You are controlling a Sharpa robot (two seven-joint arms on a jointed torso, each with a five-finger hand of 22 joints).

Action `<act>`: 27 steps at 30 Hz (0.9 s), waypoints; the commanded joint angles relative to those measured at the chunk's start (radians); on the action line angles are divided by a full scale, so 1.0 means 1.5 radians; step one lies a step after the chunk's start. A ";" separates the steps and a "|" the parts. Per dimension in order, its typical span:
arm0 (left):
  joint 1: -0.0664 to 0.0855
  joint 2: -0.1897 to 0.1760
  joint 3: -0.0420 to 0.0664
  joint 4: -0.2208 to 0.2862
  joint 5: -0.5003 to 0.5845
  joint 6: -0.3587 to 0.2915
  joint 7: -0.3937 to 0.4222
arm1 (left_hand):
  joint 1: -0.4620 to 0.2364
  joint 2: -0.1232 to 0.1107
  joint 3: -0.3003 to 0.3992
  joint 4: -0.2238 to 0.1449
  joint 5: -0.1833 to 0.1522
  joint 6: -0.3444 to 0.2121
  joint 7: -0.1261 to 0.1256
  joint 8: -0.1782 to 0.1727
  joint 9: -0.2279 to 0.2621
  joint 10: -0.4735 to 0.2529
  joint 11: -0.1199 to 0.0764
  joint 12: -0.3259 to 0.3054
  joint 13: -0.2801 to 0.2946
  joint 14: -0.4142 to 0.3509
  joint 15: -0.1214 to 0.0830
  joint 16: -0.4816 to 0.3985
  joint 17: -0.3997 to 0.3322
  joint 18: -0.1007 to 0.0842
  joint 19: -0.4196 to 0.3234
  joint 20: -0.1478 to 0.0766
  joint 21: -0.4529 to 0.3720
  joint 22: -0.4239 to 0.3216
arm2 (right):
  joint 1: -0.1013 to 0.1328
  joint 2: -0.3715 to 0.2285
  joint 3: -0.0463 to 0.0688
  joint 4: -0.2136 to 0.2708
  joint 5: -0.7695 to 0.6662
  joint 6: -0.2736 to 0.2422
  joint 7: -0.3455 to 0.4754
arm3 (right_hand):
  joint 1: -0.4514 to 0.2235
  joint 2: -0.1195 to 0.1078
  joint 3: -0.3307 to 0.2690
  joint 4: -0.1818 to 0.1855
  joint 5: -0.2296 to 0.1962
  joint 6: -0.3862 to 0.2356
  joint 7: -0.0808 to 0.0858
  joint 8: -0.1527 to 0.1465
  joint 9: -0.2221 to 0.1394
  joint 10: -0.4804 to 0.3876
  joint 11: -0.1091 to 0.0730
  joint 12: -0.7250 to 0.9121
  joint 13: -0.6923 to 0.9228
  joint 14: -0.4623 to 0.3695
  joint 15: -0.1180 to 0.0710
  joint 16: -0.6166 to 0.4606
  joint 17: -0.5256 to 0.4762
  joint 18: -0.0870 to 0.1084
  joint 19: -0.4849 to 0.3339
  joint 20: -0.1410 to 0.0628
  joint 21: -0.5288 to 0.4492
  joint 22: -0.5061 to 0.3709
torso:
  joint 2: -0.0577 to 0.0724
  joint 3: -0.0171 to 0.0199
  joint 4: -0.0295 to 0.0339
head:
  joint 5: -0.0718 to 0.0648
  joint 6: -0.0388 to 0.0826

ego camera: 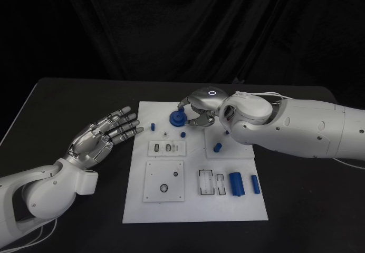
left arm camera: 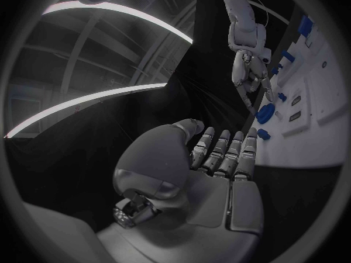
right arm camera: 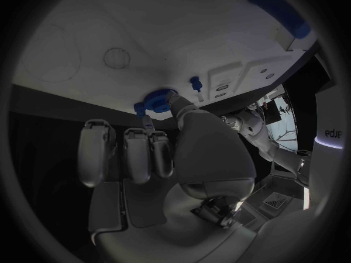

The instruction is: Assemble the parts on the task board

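Note:
My right hand (ego camera: 201, 109) reaches over the far end of the white task board (ego camera: 199, 208) and pinches a round blue part (ego camera: 177, 118) between thumb and fingertips. In the right wrist view the thumb of that hand (right arm camera: 175, 152) lies against the rim of the round blue part (right arm camera: 155, 99); I cannot tell whether the part rests on the board. My left hand (ego camera: 106, 134) hovers open over the black table just left of the board, fingers stretched out, holding nothing. The left wrist view shows the left hand (left arm camera: 216, 163) and, beyond it, the round blue part (left arm camera: 265, 113).
Other blue parts lie on the board: a small peg (ego camera: 153, 126), a tiny piece (ego camera: 183, 134), a short piece (ego camera: 218, 147) and two cylinders (ego camera: 237, 184) (ego camera: 255, 183) near the right edge. Slotted white blocks (ego camera: 166, 148) and a recessed plate (ego camera: 164, 181) sit mid-board.

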 commanded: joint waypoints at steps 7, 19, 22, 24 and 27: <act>0.000 -0.013 0.000 0.011 0.002 0.006 0.107 | -0.007 0.000 0.005 -0.001 -0.002 0.003 0.004 0.002 0.001 0.002 0.005 0.005 0.001 0.001 0.003 0.004 0.001 -0.012 0.003 -0.001 0.002 0.001 | 0.011 -0.085 0.000 0.064 0.016 -0.098 0.019 | -0.004 0.009 -0.007 0.013 0.009 0.072 0.002 0.018 0.000 0.055 0.001 0.009 0.160 0.057 -0.001 0.005 0.132 -0.001 0.013 0.001 0.012 0.062 | -0.001 0.0006 -0.0015 | 0.001 0.007; 0.000 -0.018 0.000 0.014 0.008 -0.001 0.105 | -0.008 -0.001 0.007 -0.002 -0.003 0.006 0.005 0.003 0.002 0.005 0.006 0.009 0.002 0.002 0.003 0.006 0.001 -0.013 0.004 -0.001 0.003 0.001 | 0.053 -0.296 -0.002 0.185 0.140 -0.035 -0.011 | 0.020 0.012 0.002 0.011 0.020 0.085 -0.001 0.013 -0.009 0.045 -0.002 0.003 0.151 0.052 -0.004 -0.009 0.117 0.000 0.009 -0.001 0.006 0.058 | -0.002 0.0009 -0.0037 | -0.011 0.006; 0.000 -0.014 0.000 0.013 0.008 0.001 0.104 | -0.008 -0.001 0.007 -0.002 -0.003 0.006 0.005 0.003 0.002 0.005 0.006 0.009 0.002 0.002 0.003 0.006 0.001 -0.013 0.004 -0.001 0.003 0.001 | 0.045 -0.320 -0.002 0.187 0.151 -0.034 -0.014 | 0.019 0.009 0.000 0.016 0.010 0.084 -0.002 0.009 -0.012 0.041 -0.003 0.001 0.147 0.050 -0.004 -0.015 0.112 0.001 0.006 -0.001 0.002 0.056 | -0.004 0.0003 -0.0049 | -0.014 0.005; 0.000 -0.012 0.000 0.012 0.009 0.002 0.104 | -0.008 -0.001 0.007 -0.002 -0.003 0.006 0.005 0.003 0.002 0.005 0.006 0.009 0.002 0.002 0.003 0.006 0.001 -0.013 0.004 -0.001 0.003 0.001 | 0.038 -0.329 -0.002 0.184 0.154 -0.037 -0.013 | 0.020 0.008 -0.001 0.017 0.009 0.084 -0.002 0.009 -0.013 0.040 -0.003 0.000 0.146 0.049 -0.004 -0.016 0.110 0.002 0.006 -0.001 0.002 0.055 | -0.004 -0.0005 -0.0042 | -0.015 0.005; 0.000 -0.007 0.000 0.010 0.009 0.006 0.102 | -0.008 -0.001 0.007 -0.002 -0.003 0.006 0.005 0.003 0.002 0.005 0.006 0.009 0.002 0.002 0.003 0.006 0.001 -0.013 0.004 -0.001 0.003 0.001 | 0.026 -0.340 -0.002 0.175 0.158 -0.048 -0.010 | 0.022 0.005 -0.003 0.020 -0.002 0.087 -0.003 0.008 -0.015 0.036 -0.004 -0.002 0.142 0.048 -0.004 -0.020 0.107 0.002 0.004 -0.001 -0.002 0.053 | -0.005 -0.0017 -0.0044 | -0.014 0.004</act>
